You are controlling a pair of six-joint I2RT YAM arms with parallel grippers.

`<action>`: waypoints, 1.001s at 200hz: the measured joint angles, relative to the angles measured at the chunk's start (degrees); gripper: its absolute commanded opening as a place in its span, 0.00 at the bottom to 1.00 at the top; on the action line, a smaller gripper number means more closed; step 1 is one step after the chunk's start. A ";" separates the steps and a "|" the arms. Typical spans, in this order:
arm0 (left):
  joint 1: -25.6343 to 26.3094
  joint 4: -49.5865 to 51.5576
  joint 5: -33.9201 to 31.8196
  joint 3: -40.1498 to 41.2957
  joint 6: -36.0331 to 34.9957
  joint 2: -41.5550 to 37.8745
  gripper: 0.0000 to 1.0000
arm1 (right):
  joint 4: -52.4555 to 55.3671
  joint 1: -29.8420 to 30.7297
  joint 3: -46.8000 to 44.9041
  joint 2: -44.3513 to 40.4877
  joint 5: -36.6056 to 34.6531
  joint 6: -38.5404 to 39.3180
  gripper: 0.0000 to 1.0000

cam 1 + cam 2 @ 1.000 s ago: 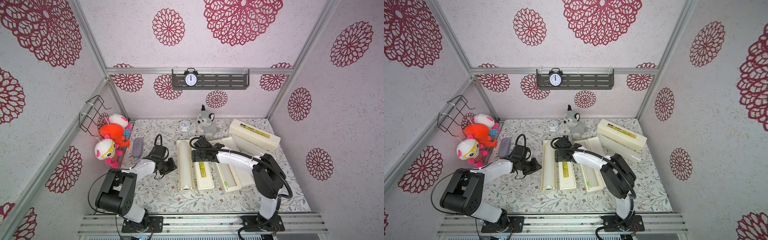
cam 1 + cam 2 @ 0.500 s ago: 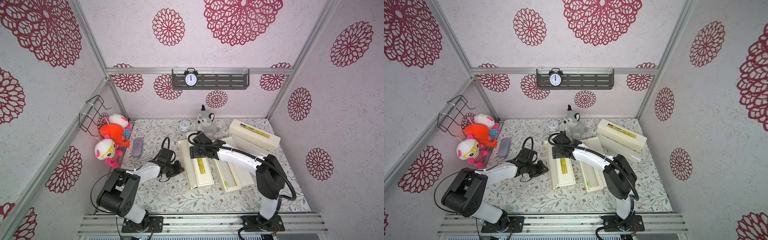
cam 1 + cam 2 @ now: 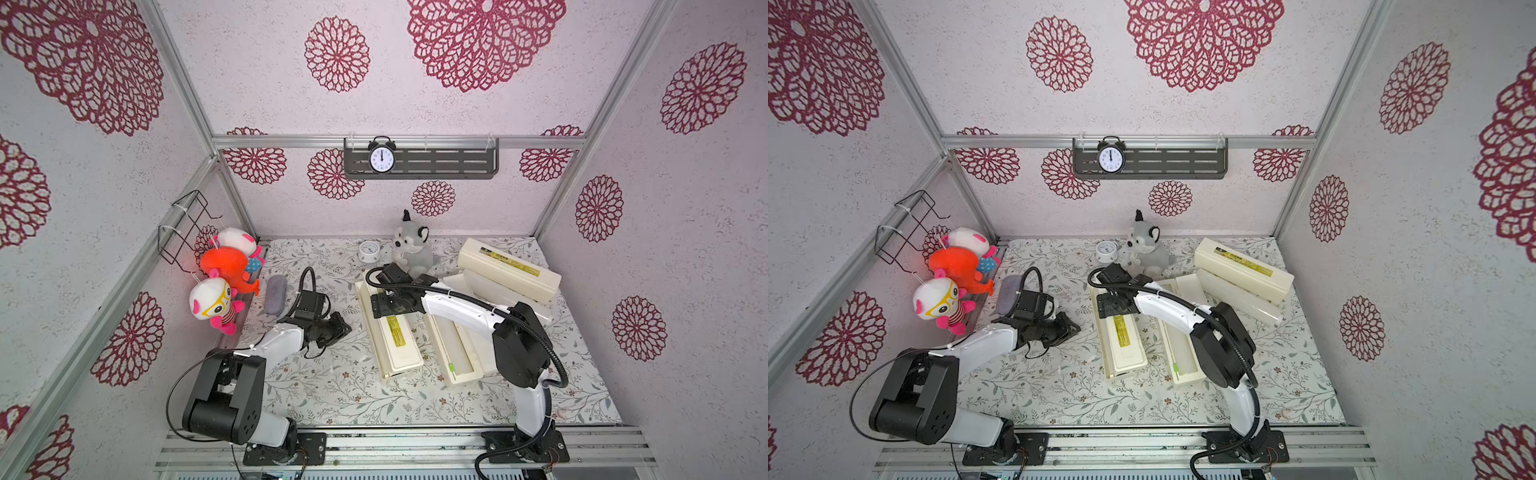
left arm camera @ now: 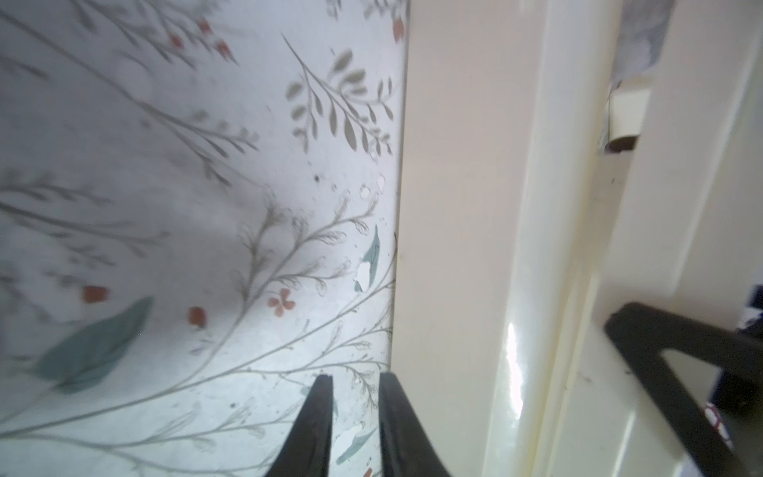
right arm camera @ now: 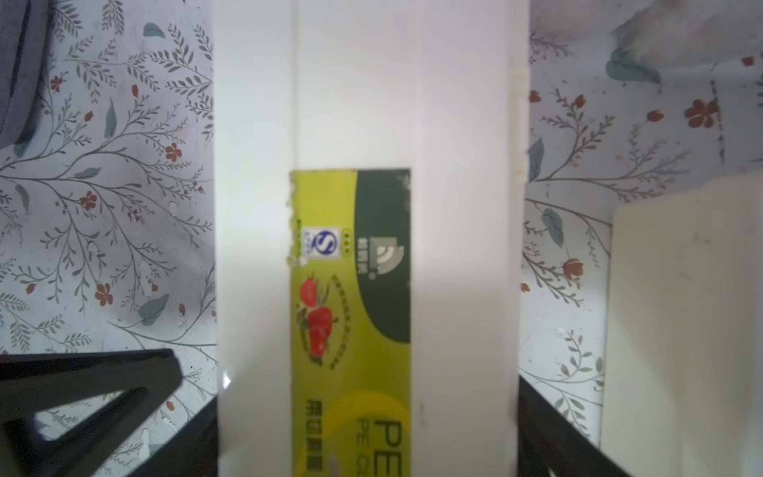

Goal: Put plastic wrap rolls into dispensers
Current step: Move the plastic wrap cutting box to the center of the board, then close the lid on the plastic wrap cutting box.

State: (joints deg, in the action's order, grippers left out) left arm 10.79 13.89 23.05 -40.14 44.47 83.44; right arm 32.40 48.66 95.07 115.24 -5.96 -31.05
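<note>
A not yet closed cream dispenser (image 3: 392,332) with a yellow-green label lies at mid-table, tilted. My right gripper (image 3: 388,305) straddles its far half, and in the right wrist view both jaws press the sides of that dispenser (image 5: 351,289). My left gripper (image 3: 340,328) sits just left of it, partly open and empty, with its fingertips (image 4: 322,384) beside the dispenser's side wall (image 4: 454,206). A second dispenser (image 3: 457,353) lies open to the right. A third dispenser (image 3: 509,268) lies closed at the back right. A plastic wrap roll (image 3: 509,301) rests against the third one.
A grey plush wolf (image 3: 411,249) and a small white clock (image 3: 369,251) stand behind the dispensers. A grey pouch (image 3: 275,294) lies at the left, near plush toys (image 3: 224,266) hanging on the left wall under a wire basket (image 3: 187,224).
The dispenser under my right gripper went from lying open in two halves to having its lid held over its base, and it now sits tilted. My left gripper pushed right toward it.
</note>
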 measured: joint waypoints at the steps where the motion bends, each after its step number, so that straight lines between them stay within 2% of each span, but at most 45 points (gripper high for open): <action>1: -0.17 0.20 -0.04 -0.09 -0.13 -0.04 0.24 | 0.02 0.07 0.09 0.11 0.00 -0.02 0.84; 99: -1.09 -0.15 3.06 -1.88 -0.90 1.66 0.23 | 0.92 2.49 3.10 3.26 0.50 -1.81 0.85; 200: -1.09 -1.99 4.81 -1.86 0.20 1.66 0.23 | -2.36 3.69 1.70 3.48 -4.46 -4.57 0.85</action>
State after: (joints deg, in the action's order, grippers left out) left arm 9.69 11.90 27.86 -42.00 44.66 85.10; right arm 30.04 52.36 96.77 118.72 -10.41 -35.62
